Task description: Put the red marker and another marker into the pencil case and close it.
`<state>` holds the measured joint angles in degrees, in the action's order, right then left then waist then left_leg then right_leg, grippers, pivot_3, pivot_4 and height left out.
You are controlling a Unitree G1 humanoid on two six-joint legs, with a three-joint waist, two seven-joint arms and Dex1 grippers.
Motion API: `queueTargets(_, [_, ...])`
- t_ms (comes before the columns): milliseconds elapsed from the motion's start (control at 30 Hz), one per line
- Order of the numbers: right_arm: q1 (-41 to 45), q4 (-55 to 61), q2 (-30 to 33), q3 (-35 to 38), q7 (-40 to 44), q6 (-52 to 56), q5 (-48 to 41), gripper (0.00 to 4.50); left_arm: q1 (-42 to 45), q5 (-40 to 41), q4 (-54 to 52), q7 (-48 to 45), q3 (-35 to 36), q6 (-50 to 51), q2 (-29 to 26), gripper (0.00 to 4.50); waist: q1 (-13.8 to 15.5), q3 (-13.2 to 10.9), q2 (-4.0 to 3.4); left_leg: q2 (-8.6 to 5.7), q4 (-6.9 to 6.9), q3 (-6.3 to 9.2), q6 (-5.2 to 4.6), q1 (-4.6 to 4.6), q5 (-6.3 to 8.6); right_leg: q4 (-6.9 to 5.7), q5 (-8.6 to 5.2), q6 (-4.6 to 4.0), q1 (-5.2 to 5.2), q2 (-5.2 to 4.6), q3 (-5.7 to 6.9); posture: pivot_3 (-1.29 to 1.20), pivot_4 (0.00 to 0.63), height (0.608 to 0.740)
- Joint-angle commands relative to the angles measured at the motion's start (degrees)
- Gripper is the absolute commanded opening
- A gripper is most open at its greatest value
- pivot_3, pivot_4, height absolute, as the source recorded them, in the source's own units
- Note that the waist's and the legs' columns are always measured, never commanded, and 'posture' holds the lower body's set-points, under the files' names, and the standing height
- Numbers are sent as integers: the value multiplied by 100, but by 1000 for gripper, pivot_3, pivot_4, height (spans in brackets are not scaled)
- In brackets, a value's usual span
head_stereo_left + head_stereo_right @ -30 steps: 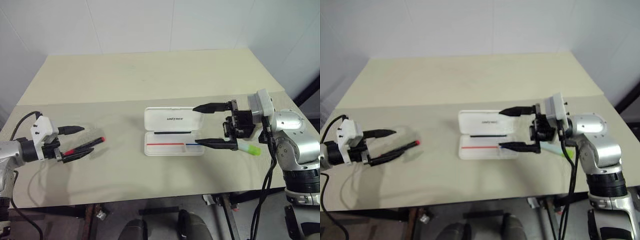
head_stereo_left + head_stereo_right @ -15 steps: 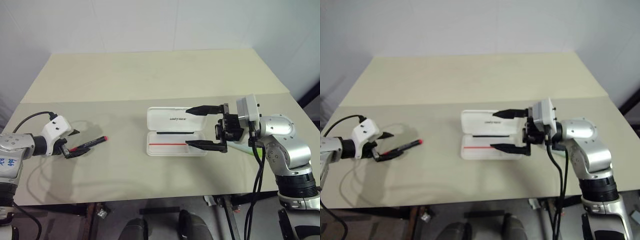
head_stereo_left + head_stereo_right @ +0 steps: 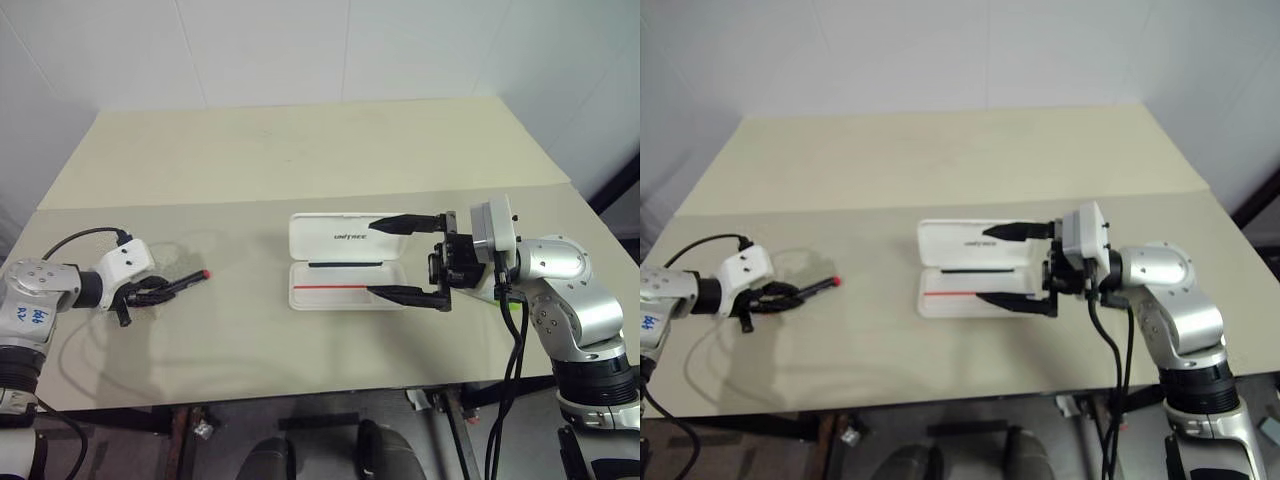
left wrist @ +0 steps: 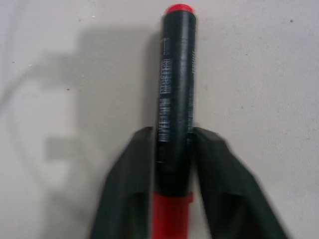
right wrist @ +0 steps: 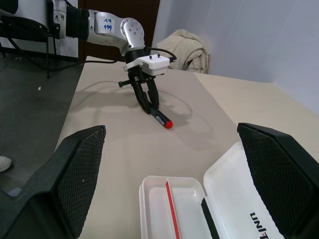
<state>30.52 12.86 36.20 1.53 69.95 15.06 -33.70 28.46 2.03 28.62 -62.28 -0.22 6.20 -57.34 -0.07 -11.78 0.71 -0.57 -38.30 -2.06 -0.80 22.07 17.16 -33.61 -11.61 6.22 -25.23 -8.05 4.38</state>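
While the pencil case (image 3: 348,260) lies open near the middle of the table (image 3: 300,150), its lid folded back flat with the logo up, the red marker (image 3: 180,284) is seen far to the left. There it is clamped between the two fingers of the left gripper (image 3: 158,291), which are closed against its dark barrel; the wrist view shows this grip clearly. The marker lies low over the table, but it cannot be told whether it touches the surface. The right gripper (image 3: 405,258) is held over the case with its jaws spread wide and nothing between them. The green highlighter (image 3: 497,296) is mostly hidden behind the right wrist, so only a pale green sliver can be made out.
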Motion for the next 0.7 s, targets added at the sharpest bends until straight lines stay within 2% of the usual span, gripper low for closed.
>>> queueTargets(33, [30, 136, 84, 160, -34, -77, -49, 4500, 30, -149, 61, 31, -34, 49, -78, 540, 3, 0, 0, 13, -1, -2, 5, 0, -3, 1, 6, -9, 0, 13, 0, 0, 150, 740])
queueTargets(300, [88, -117, 140, 199, 32, -184, 55, 4500, 231, 508, -1623, -703, -37, 443, 75, 540, 24, -1, 7, 40, -3, -4, 20, 17, -6, 10, 15, -29, -13, 50, -1, 0, 150, 740])
queueTargets(433, [55, -215, 161, 215, 32, -259, 83, 4500, 467, 656, -2437, -752, -269, 1027, 373, 540, 22, -1, 8, 33, -5, -9, 14, 23, -2, 20, 16, -27, -14, 51, -4, 0, 150, 740])
queueTargets(700, [-260, -572, 465, 402, 118, -432, 287, 4500, 1191, 538, -2707, -513, -892, 1620, 1269, 540, 20, -3, 12, 23, -14, -11, 15, 21, -2, 14, 16, -28, -13, 65, -8, 0, 150, 740])
